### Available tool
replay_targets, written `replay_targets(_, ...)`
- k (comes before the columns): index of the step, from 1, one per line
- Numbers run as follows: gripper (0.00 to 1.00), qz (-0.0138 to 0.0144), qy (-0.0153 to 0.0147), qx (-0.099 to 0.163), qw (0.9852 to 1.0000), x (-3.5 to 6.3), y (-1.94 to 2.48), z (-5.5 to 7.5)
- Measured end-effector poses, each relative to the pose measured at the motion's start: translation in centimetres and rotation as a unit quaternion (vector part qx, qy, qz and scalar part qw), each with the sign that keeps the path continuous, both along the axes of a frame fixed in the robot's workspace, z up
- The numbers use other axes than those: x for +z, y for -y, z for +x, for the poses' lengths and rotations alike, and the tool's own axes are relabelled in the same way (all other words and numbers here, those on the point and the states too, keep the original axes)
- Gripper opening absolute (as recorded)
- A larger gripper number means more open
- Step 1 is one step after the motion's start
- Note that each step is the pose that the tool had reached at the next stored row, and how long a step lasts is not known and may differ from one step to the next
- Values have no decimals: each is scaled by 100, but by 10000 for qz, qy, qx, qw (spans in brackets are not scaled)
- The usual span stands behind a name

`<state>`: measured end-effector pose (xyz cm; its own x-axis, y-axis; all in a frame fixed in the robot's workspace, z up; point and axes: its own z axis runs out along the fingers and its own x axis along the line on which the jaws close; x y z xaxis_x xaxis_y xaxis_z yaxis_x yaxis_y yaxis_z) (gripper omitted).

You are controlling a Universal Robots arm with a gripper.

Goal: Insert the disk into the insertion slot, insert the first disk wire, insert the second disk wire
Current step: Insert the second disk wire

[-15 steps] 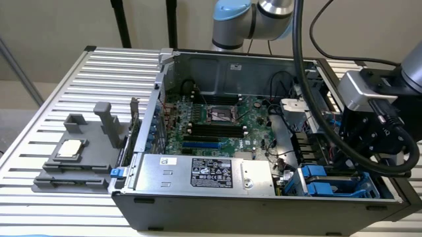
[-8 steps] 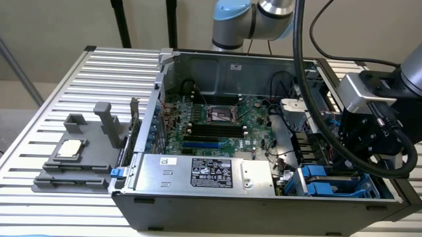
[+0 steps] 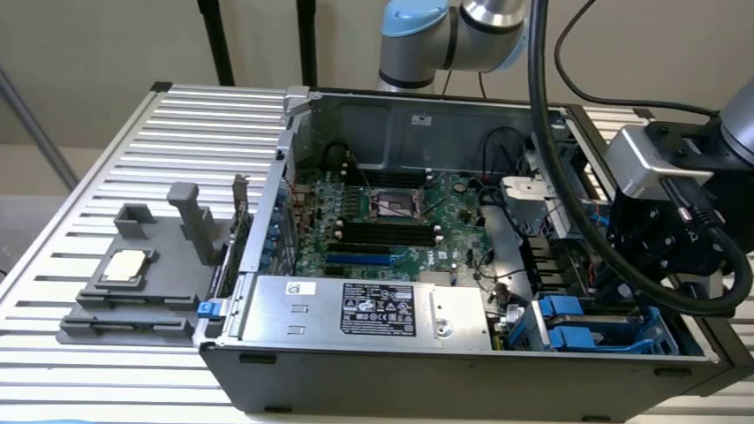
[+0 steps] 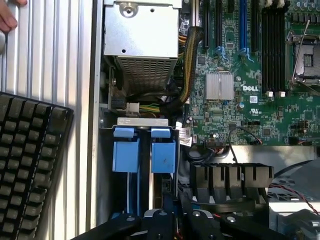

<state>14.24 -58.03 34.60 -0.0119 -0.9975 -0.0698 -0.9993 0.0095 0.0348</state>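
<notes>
Closest to my wrist camera is the black gripper [image 4: 175, 221], hanging right over the rectangular grey sheet-metal insertion slot [image 4: 142, 122]. The claw is nearly closed, but I cannot tell whether it is holding anything. Two bright blue plastic carrier tabs [image 4: 126, 152] stand side by side in that bay, at the case corner nearest the bench's front edge on the exterior view's right [image 3: 563, 311]. I can't make out the grey metal body of the disk itself, so I judge it either seated behind those tabs or hidden under the claw.

To do this step well, I would keep the claw square to the blue rails and press straight down along them. A tilted push would probably jam the carrier.

Just beside the bay sits a black ribbed plastic fan shroud [image 4: 230, 179], and thin wires lie near it, so I would stay clear of both. Beyond are the green motherboard [image 4: 250, 75] and the silver power-supply box [image 4: 142, 40]. A black keyboard [image 4: 30, 160] lies on the slatted aluminium bench [image 4: 55, 50] outside the case, with a person's fingertips [image 4: 9, 15] at the far corner.
</notes>
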Motion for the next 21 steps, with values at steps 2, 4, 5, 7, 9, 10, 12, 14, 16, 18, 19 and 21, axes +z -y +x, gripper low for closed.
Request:
replay_targets(2,16,-1,0,0,10000,2,4,0)
replay_targets(4,16,-2,0,1,10000,3,18,0)
replay_targets(5,16,-1,0,2,10000,2,27,0)
replay_targets(7,16,-1,0,2,10000,-1,36,0)
replay_targets(9,16,-1,0,5,10000,-8,37,0)
replay_targets(10,16,-1,0,7,10000,-13,38,0)
replay_targets(12,16,-1,0,11,10000,-24,38,0)
replay_targets(14,16,-1,0,15,10000,-35,39,0)
replay_targets(16,16,-2,0,20,10000,-44,40,0)
replay_targets(18,16,-1,0,26,10000,-55,42,0)
replay_targets(19,16,0,0,29,10000,-61,45,0)
replay_targets(21,16,2,0,33,10000,-71,51,0)
